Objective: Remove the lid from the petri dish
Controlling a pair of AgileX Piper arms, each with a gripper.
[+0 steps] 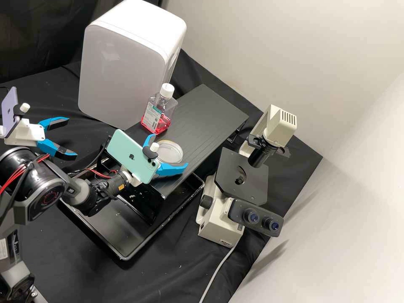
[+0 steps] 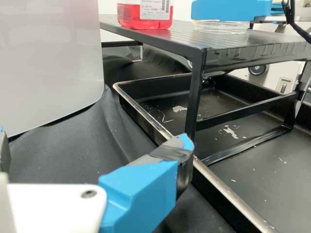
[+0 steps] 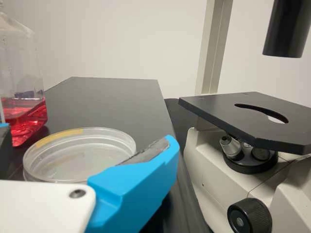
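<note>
A clear petri dish with its lid on rests at the near end of a black raised shelf. The right wrist view brings the dish close, with a yellowish strip along its rim. My right gripper is open at dish height, one blue finger on each side of the dish and neither pressing on it. In its own view the right gripper has one finger beside the dish. My left gripper hangs open and holds nothing, off to the left above the bench. From there the dish is far off.
A flask of red liquid stands on the shelf just behind the dish. Under the shelf lies a black tray. A white box sits at the back left. A microscope stands to the right of the shelf.
</note>
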